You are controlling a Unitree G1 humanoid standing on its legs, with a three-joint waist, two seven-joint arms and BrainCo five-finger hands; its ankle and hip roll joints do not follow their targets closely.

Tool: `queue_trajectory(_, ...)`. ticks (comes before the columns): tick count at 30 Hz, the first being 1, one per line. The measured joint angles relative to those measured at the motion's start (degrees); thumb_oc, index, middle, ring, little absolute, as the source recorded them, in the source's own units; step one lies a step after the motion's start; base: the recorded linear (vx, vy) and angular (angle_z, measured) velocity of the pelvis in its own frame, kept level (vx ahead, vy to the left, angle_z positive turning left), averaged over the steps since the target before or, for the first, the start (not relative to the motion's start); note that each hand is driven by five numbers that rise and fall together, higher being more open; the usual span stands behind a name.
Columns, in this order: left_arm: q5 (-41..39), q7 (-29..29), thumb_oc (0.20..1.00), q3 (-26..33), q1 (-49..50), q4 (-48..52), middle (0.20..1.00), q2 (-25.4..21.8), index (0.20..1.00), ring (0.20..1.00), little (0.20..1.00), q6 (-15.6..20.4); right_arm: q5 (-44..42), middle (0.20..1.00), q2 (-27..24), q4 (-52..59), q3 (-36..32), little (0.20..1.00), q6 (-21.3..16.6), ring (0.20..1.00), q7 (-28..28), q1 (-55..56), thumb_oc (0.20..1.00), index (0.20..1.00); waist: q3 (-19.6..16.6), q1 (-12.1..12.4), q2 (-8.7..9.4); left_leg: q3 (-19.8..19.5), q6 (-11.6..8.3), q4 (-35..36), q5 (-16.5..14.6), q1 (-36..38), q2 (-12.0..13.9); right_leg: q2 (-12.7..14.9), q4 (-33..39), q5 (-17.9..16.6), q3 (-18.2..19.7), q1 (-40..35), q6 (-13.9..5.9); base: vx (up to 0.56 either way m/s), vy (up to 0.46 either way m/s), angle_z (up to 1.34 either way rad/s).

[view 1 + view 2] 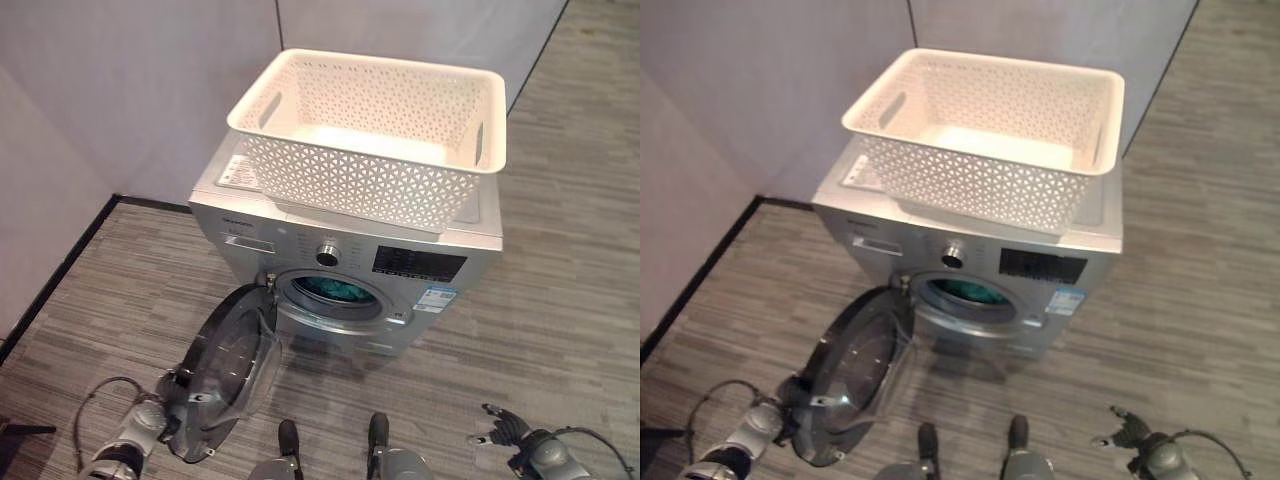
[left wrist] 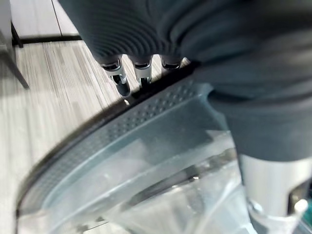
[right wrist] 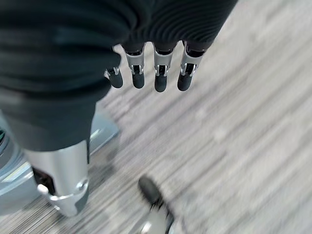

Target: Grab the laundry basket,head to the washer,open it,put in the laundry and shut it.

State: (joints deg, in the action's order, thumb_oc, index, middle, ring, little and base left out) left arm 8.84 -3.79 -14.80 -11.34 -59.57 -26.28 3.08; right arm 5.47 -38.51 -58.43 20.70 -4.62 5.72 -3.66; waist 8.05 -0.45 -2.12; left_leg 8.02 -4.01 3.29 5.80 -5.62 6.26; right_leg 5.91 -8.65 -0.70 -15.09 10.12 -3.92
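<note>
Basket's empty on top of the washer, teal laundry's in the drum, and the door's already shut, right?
Not quite: the door hangs wide open, as the left eye view shows, with the left hand at its rim. The basket on the washer and teal laundry are right.

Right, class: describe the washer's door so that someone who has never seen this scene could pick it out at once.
Find the silver washing machine standing against the pale wall, with a white lattice basket on top. Low on its front is the round drum opening, with something teal inside. The door is the round, dark-rimmed, clear-bowled disc swung wide open at that opening's side, the left hand at its rim.
</note>
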Motion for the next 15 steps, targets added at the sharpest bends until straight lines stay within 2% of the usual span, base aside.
queue_trajectory(2,0.0,-0.9,1.0,-0.7,-2.0,0.3,1.0,2.1,1.0,1.0,1.0,-0.1,0.1,1.0,-2.0,-1.4,0.4,1.0,-0.2,1.0,0.3,-1.8,1.0,1.0,0.0,0.2,-0.33,-1.0,-0.93,-1.2,-0.4,-2.9,0.9,-0.2,-4.4,2.4,-1.4,2.8,1.3,-0.21,-0.131,0.6)
queue_trajectory(3,0.1,-1.1,1.0,-2.5,-4.3,0.2,1.0,2.9,1.0,1.0,1.0,-0.2,0.1,1.0,-2.4,-2.0,-1.1,1.0,0.0,1.0,0.2,-1.6,1.0,1.0,0.1,-0.7,-0.24,0.9,-1.16,-1.1,-1.3,-4.6,2.1,0.0,-3.3,2.7,-3.2,3.0,2.16,-0.17,-0.118,1.11)
queue_trajectory(4,0.1,-1.1,1.0,-3.3,-5.9,0.2,1.0,4.1,1.0,1.0,1.0,-0.4,0.0,1.0,-1.9,-2.2,-3.6,1.0,0.5,1.0,-0.3,-1.5,1.0,1.0,0.1,-1.0,1.45,8.3,-0.61,-2.3,-1.5,-5.0,3.1,1.5,-1.9,2.2,-5.3,3.6,3.46,-0.06,-0.109,1.06)
queue_trajectory(5,0.1,-1.3,1.0,-3.4,-6.7,0.0,1.0,4.5,1.0,1.0,1.0,-1.1,-0.2,1.0,-1.6,-1.4,-5.6,1.0,0.7,1.0,-0.9,-1.7,1.0,1.0,0.1,-1.7,2.95,14.5,-0.42,-5.5,-1.5,-5.3,3.2,2.6,-0.7,1.7,-5.7,3.9,3.15,-0.05,-0.054,0.56)
queue_trajectory(6,0.3,-1.5,1.0,-6.3,-6.7,0.1,1.0,5.6,1.0,1.0,1.0,-1.2,-0.7,1.0,-2.0,-0.3,-7.6,1.0,0.3,1.0,-2.6,-3.5,1.0,1.0,-0.8,-2.6,4.69,7.7,-0.03,-5.6,-2.1,-2.2,-2.6,4.1,2.5,-0.6,-3.5,4.4,1.29,0.04,-0.033,0.13)
queue_trajectory(7,0.4,-1.5,1.0,-7.4,-6.4,0.0,1.0,6.9,1.0,1.0,1.0,-1.2,-1.0,1.0,-2.5,0.1,-8.3,1.0,0.3,1.0,-3.3,-4.1,1.0,1.0,-1.0,-3.2,4.24,4.3,0.14,-1.8,-2.3,1.7,-4.8,3.2,4.3,-1.6,-2.4,4.0,0.39,0.03,-0.022,-0.05)
queue_trajectory(8,0.4,-1.6,1.0,-8.1,-5.9,0.1,1.0,9.0,1.0,1.0,1.0,-1.1,-1.8,1.0,-3.2,0.2,-8.4,1.0,0.4,1.0,-3.5,-4.2,1.0,1.0,-2.0,-3.8,2.32,3.4,0.25,-0.1,-1.9,4.9,-5.5,1.4,5.6,-2.6,-2.4,4.0,0.11,0.06,-0.021,0.01)
queue_trajectory(9,0.2,-1.5,1.0,-9.3,-6.3,0.8,1.0,10.3,1.0,1.0,1.0,-1.1,-2.6,1.0,-3.0,0.4,-8.6,1.0,0.6,1.0,-3.8,-2.8,1.0,1.0,-2.4,-4.2,1.26,3.9,1.11,1.8,-2.9,6.7,-5.5,-0.4,6.4,-4.0,-2.3,4.1,1.45,0.06,-0.016,0.24)
queue_trajectory(11,0.0,-3.2,1.0,-8.8,-6.4,1.6,1.0,12.5,1.0,1.0,1.0,-0.9,-2.8,1.0,0.0,0.0,-9.4,1.0,0.7,1.0,-3.9,0.9,1.0,1.0,-2.3,-2.6,2.16,3.9,1.17,1.9,-2.8,6.6,-4.9,-1.4,7.5,-4.8,-1.3,4.1,1.52,0.07,0.002,-0.04)
queue_trajectory(12,0.1,-3.8,1.0,-9.1,-6.8,1.1,1.0,13.9,1.0,1.0,1.0,-0.9,-2.8,1.0,3.0,-0.3,-9.1,1.0,0.5,1.0,-3.8,2.9,1.0,1.0,-2.1,-3.1,3.05,4.9,1.79,0.1,-4.1,6.2,-4.5,-1.7,7.9,-5.5,-1.1,3.7,2.05,0.05,0.011,-0.34)
queue_trajectory(14,0.1,-3.4,1.0,-12.7,-8.8,-1.8,1.0,13.8,1.0,1.0,1.0,-0.9,-2.4,1.0,5.6,-4.4,-7.2,1.0,0.6,1.0,-3.6,2.7,1.0,1.0,-2.0,-3.7,3.08,5.5,4.41,-1.2,-7.9,5.8,-3.6,-2.5,7.8,-5.8,-0.8,4.1,1.86,0.04,0.022,-0.47)
queue_trajectory(15,0.3,-1.4,1.0,-15.8,-10.1,-2.0,1.0,14.7,1.0,1.0,1.0,-0.7,-1.8,1.0,7.3,-8.3,-5.2,1.0,1.0,1.0,-3.2,3.3,1.0,1.0,-1.7,-4.1,3.32,7.4,4.37,-1.1,-9.0,5.3,-2.9,-2.5,6.9,-5.5,0.1,5.9,1.23,0.02,0.03,-0.74)
